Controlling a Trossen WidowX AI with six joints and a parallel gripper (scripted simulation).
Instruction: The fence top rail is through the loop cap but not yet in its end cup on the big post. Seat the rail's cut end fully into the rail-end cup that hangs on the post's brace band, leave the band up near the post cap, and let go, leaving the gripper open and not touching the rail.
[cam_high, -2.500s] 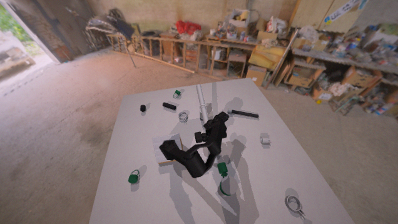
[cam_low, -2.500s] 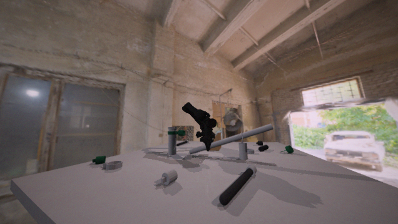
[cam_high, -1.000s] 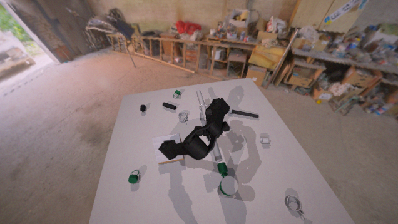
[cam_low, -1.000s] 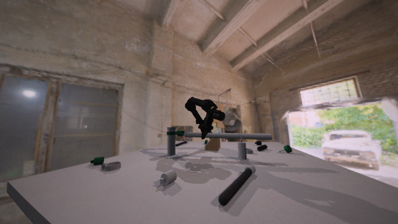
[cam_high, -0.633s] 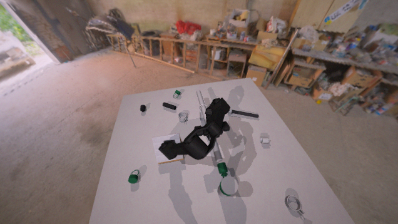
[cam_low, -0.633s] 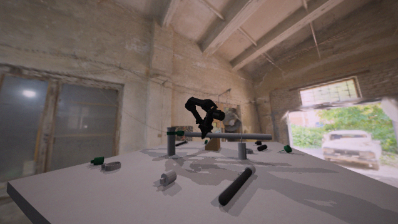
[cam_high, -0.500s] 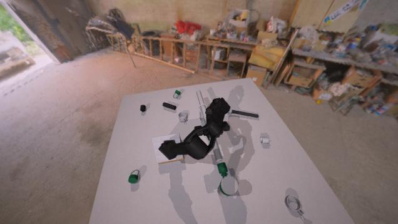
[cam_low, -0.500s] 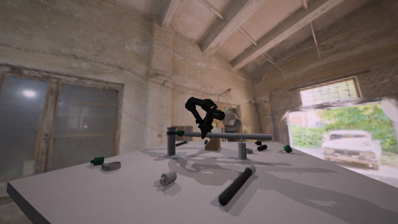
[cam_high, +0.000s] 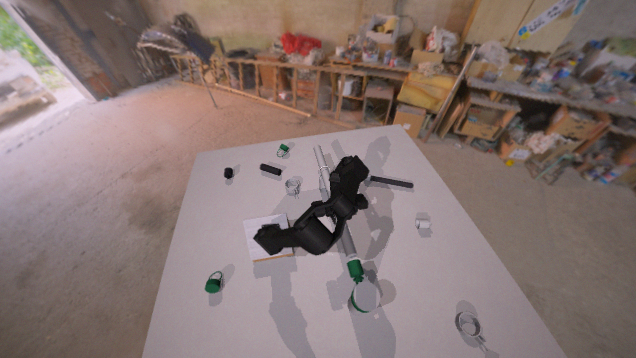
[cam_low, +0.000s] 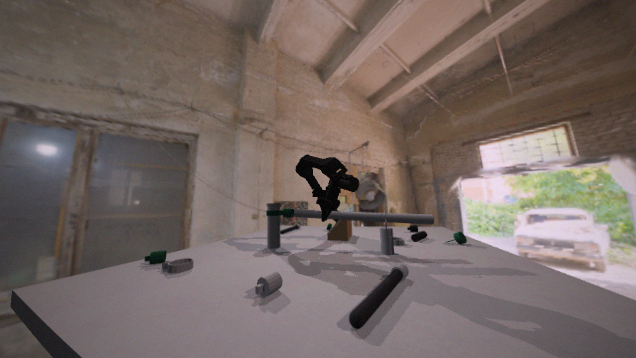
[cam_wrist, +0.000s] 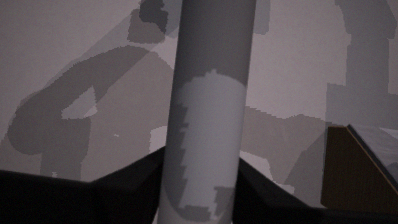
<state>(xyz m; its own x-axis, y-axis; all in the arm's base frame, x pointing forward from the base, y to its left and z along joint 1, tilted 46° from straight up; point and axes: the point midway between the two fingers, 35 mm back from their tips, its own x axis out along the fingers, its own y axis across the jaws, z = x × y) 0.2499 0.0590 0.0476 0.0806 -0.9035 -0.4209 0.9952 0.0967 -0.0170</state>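
Observation:
The grey rail (cam_high: 348, 245) (cam_low: 410, 218) (cam_wrist: 215, 115) runs about level above the table. Its near end in the top view meets the mouth of the green rail-end cup (cam_high: 355, 269) (cam_low: 287, 213); how deep it sits inside cannot be told. The cup hangs on the green brace band (cam_low: 272, 213), up near the cap of the big post (cam_high: 366, 296) (cam_low: 273, 234). The rail's other end passes through the thin loop above the short post (cam_low: 386, 241). My gripper (cam_low: 325, 217) (cam_wrist: 199, 154) is shut on the rail between the two posts; its fingertips are hidden in the top view.
The arm base stands by a wood-edged block (cam_high: 267, 237) (cam_low: 340, 231) (cam_wrist: 340, 167). A dark rod (cam_high: 392, 182) (cam_low: 377, 300), a grey cap (cam_high: 423, 223) (cam_low: 270, 283), a grey band (cam_high: 468, 325) (cam_low: 178, 265) and a green looped cap (cam_high: 213, 285) lie on the table.

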